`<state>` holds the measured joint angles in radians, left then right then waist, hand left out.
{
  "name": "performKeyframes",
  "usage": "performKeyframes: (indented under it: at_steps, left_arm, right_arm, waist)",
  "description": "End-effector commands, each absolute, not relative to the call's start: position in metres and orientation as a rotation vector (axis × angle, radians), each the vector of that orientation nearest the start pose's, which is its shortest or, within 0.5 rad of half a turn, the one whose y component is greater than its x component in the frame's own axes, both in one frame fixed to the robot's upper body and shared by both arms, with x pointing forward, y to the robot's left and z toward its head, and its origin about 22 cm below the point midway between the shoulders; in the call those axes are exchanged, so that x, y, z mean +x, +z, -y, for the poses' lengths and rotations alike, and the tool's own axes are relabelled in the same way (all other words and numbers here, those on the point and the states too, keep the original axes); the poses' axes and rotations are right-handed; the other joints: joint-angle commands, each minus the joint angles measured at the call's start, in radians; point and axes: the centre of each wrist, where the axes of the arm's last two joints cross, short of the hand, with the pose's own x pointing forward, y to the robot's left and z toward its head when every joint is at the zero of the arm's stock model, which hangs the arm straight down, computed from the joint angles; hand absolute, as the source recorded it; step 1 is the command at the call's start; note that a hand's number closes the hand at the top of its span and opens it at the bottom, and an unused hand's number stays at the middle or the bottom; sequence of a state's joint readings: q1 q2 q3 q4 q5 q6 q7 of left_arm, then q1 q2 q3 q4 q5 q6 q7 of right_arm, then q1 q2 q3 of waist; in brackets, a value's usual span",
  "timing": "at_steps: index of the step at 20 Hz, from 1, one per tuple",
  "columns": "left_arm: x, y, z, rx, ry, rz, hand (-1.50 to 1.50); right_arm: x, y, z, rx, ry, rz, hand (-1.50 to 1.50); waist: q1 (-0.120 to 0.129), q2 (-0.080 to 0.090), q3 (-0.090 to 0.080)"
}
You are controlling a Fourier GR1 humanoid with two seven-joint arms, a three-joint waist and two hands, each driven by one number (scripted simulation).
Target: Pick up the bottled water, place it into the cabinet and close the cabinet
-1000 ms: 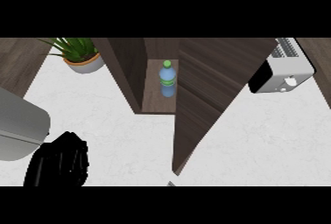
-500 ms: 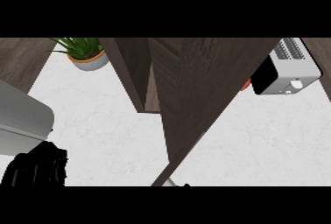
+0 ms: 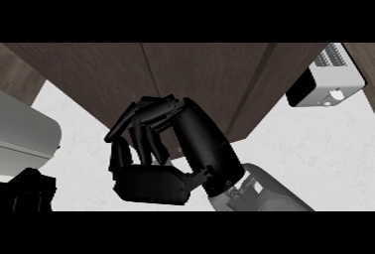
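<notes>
The cabinet (image 3: 183, 84) fills the top of my view from ten to one o'clock: dark brown wood grain, flat doors meeting at a thin vertical seam, a corner jutting toward me at six. It looks still partly open, but the bottled water must be behind those doors; I cannot see it at all. My worry is the seam. One door has not seated flush, and it could swing back out.

Below it spreads the counter (image 3: 315, 149), pale and faintly mottled like stone. At nine o'clock is my own grey rounded left forearm, smooth and matte.

My right hand (image 3: 164, 149) is at centre, glossy black, fingers partly curled and spread apart, holding nothing, just in front of the cabinet's corner. Pulling back carelessly, I might clip that corner or catch a door edge.

At two o'clock stands a white toaster (image 3: 326, 82), boxy with slots. My left hand (image 3: 26, 191) shows dark at eight o'clock; whether it is curled I cannot tell.
</notes>
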<state>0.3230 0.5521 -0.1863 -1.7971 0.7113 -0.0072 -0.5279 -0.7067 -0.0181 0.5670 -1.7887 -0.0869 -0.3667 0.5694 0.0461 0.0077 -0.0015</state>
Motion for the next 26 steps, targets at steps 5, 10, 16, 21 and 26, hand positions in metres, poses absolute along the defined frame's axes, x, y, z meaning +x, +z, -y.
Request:
performKeyframes:
  at_steps: [5,10,16,21,26]
  left_arm:
    - [0.141,0.017,-0.316,-0.257,0.157,1.88,1.5]
    - [0.142,0.019,-0.329,-0.241,0.151,1.883,1.5]
    - [0.147,0.03,-0.344,-0.271,0.106,1.887,1.5]
    - [0.156,0.04,-0.334,-0.288,0.109,1.907,1.5]
    - [0.16,0.031,-0.328,-0.275,0.116,1.896,1.5]
  right_arm:
    - [0.334,0.186,0.052,0.469,0.471,1.626,1.5]
    - [0.389,0.165,0.094,0.401,0.434,1.623,1.5]
    - [0.402,0.158,0.093,0.37,0.453,1.623,1.5]
    - [0.411,0.161,0.112,0.373,0.48,1.637,1.5]
    - [0.414,0.155,0.11,0.393,0.485,1.649,1.5]
  waist:
    - [-0.023,-0.004,0.001]
    - [-0.009,0.005,0.002]
    - [0.004,0.011,0.001]
    - [-0.003,0.015,0.001]
    - [-0.01,0.017,0.0]
